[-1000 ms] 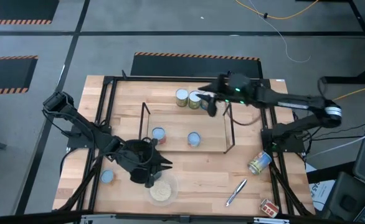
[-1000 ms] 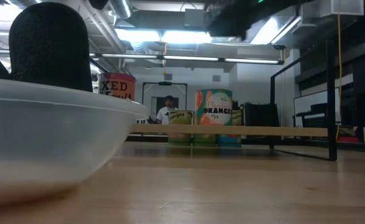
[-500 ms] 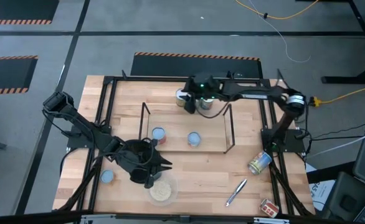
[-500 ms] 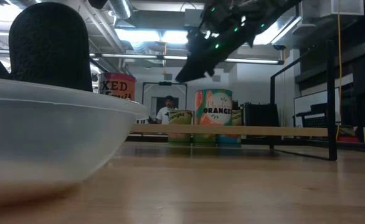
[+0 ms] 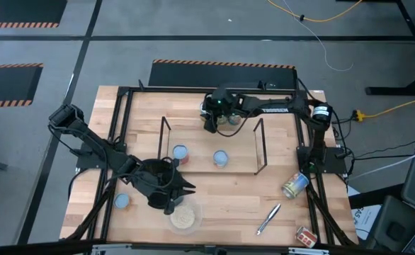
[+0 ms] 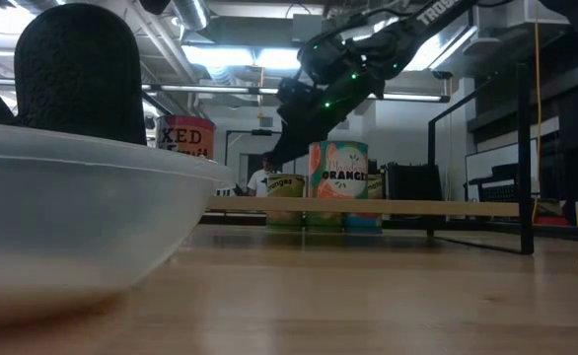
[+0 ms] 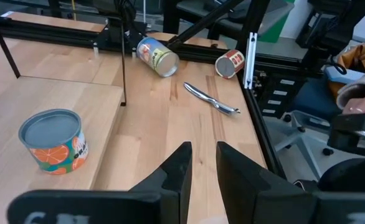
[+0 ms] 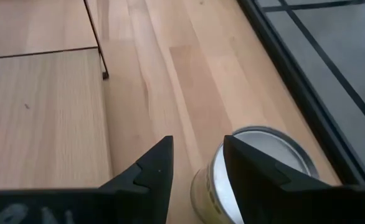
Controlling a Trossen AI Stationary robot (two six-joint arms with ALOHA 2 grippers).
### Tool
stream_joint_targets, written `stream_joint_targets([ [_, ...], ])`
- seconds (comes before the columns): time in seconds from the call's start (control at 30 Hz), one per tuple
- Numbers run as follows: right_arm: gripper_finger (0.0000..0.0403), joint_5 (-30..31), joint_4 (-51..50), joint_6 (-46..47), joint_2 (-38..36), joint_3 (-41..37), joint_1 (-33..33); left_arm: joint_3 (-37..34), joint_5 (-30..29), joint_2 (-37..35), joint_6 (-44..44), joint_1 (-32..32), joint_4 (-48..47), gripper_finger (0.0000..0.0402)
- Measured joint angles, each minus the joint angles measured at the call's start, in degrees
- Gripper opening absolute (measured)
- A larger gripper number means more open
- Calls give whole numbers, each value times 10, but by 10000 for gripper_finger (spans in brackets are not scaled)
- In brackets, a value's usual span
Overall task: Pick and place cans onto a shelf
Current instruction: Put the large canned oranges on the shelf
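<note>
Three cans (image 5: 206,111) (image 5: 226,115) stand on the table behind the shelf (image 5: 239,166); two more (image 5: 180,152) (image 5: 220,158) stand on its board. My right gripper (image 5: 209,119) hangs open over the far three. In its wrist view the fingers (image 8: 198,168) straddle the near rim of a silvery-topped can (image 8: 260,165), one finger in front of the top. My left gripper (image 7: 203,165), fingers a little apart and holding nothing, waits by the bowl of grains (image 5: 184,217). Another can (image 5: 122,202) stands near it. My right gripper comes at the silvery-topped can's rim (image 8: 215,163) slanting down from the table's right. I cannot tell whether a finger touches the can. The can stands upright on the table.
One can (image 5: 294,185) lies on its side by the right frame rail and a red one (image 5: 307,236) lies near the right front corner. A silver pen (image 5: 268,218) lies between them. The black metal frame (image 5: 126,95) runs around the tabletop. A person's hand (image 7: 357,102) shows beyond the table.
My right gripper has swung toward the table's left edge and come down, tipping further downward, from beside the shelf's far right corner to over the three far cans. Its fingers have stayed open. No can has moved.
</note>
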Motion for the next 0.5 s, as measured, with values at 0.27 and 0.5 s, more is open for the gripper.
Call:
stream_joint_targets([
  [0.27, 145, 11, 1, 0, 9, 0, -1, 0, 1, 0, 0, 0, -2, 66],
  [0.5, 145, 43, -4, 2, 9, 0, -4, 0, 1, 0, 0, 0, -2, 66],
])
